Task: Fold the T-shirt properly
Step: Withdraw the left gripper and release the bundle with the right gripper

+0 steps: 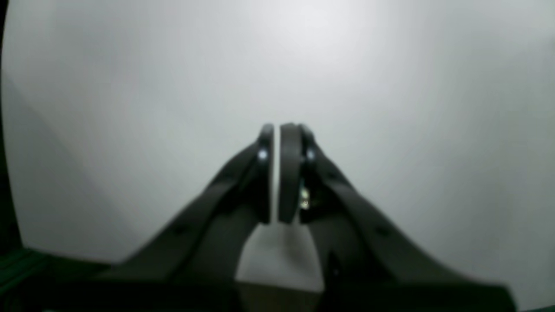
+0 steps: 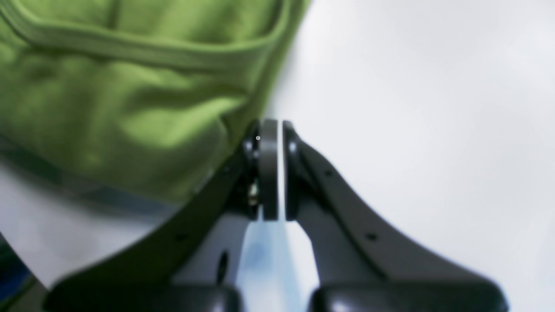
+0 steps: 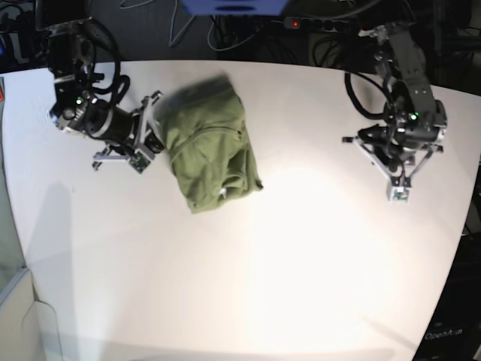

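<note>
The olive-green T-shirt lies bunched in a loose, wrinkled heap on the white table, toward the back left in the base view. My right gripper sits right at the heap's left edge. In the right wrist view the gripper is shut with nothing between its pads, and the T-shirt lies just left of the fingers, its hem and folds showing. My left gripper is far off at the table's right side. The left wrist view shows it shut over bare table, holding nothing.
Cables and a power strip run behind the table's back edge. A blue object sits at the top of the base view. The table's right edge slants close to the left arm.
</note>
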Robot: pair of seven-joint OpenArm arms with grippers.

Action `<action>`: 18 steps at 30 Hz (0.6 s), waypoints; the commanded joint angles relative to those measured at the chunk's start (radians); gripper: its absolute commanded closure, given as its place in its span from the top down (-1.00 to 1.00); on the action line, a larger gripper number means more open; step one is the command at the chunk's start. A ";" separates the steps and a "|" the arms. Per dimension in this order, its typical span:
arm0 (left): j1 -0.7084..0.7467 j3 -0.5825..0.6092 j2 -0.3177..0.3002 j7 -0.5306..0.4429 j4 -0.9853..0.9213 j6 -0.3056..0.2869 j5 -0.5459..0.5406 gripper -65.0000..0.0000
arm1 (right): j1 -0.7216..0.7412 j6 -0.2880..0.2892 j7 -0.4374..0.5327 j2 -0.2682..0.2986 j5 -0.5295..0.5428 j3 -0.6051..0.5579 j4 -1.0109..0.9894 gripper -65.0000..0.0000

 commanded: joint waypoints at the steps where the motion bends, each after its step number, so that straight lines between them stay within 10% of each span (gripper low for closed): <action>1: 0.008 -0.025 -0.008 -0.016 0.020 -0.024 0.002 -0.93 | 0.006 -0.006 0.018 0.010 0.008 0.005 0.017 -0.98; 7: 0.058 -0.133 -0.054 -0.016 0.009 -0.130 0.007 -0.93 | -0.038 -0.006 0.010 -0.016 0.008 0.008 0.117 -0.98; 18: 0.068 -0.165 -0.055 -0.016 0.009 -0.137 0.008 -0.93 | -0.113 -0.006 0.019 -0.054 0.008 0.026 0.153 -0.97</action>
